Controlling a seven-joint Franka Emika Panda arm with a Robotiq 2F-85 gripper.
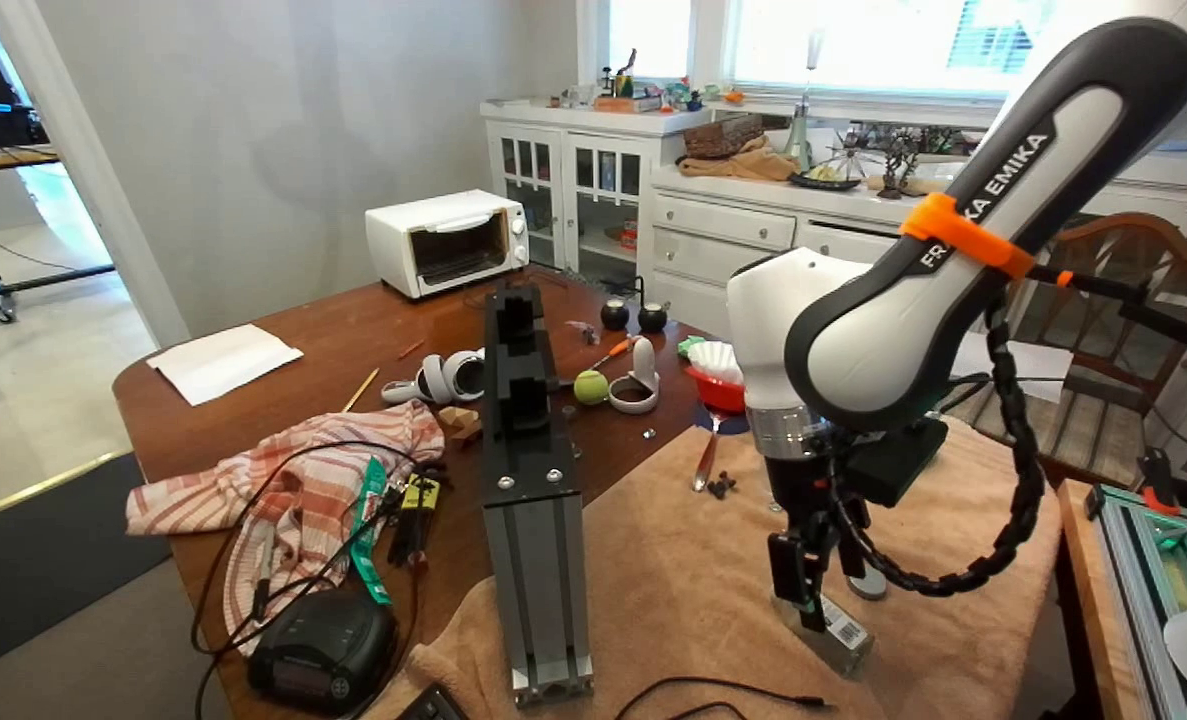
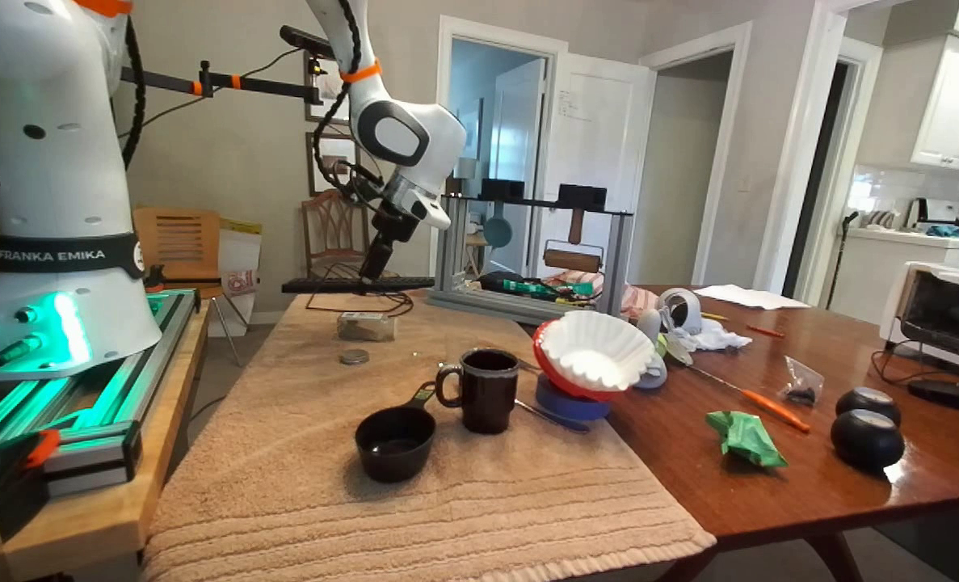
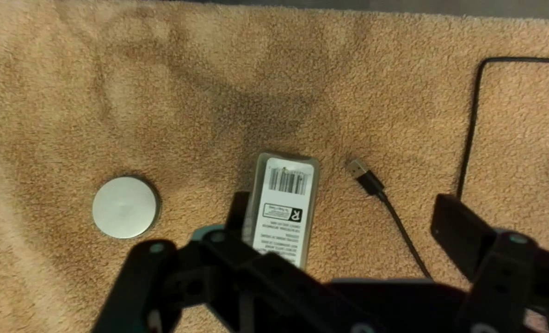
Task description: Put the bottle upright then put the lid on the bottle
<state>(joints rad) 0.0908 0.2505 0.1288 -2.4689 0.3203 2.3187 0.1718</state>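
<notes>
Bottle (image 3: 283, 208), lying flat, looked light, stiff and probably slick; your claw (image 3: 341, 210) gaped wide, and the bottle's long sides, mid-body, seemed your surest hold.

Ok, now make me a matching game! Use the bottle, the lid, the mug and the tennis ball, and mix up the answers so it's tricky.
Things:
1. the bottle
2. the lid
3. the mug
4. the tennis ball

What fits:
A. flat, round and grey
B. yellow-green, on the bare brown table
C. lying on its side
D. dark, with a handle, standing upright on the tan towel

Right pairs: 1-C, 2-A, 3-D, 4-B
</notes>
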